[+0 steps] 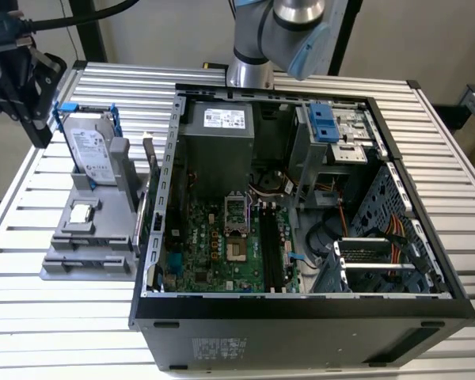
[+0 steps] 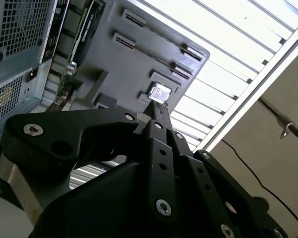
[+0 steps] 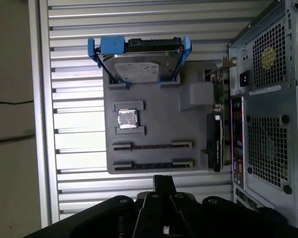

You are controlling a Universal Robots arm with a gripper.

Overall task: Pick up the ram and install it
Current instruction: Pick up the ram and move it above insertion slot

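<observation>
The ram [image 3: 216, 136] is two long dark sticks standing on edge in the grey holder [image 3: 159, 131], on the side away from the hard drive; it also shows in the exterior view [image 1: 150, 170] and the second wrist view [image 2: 79, 44]. My gripper [image 1: 38, 131] hangs above the table at the exterior view's far left, beyond the holder and well clear of the ram. Both wrist views show its black fingertips [image 3: 164, 182] [image 2: 156, 110] pressed together with nothing between them. Black memory slots [image 1: 269, 247] lie on the motherboard inside the open case.
The holder also carries a silver hard drive in a blue bracket [image 1: 91, 146] and a small square processor chip [image 1: 81, 212]. The open computer case [image 1: 301, 313] takes up the table's middle and the exterior view's right. The arm's base [image 1: 249, 71] stands behind the case.
</observation>
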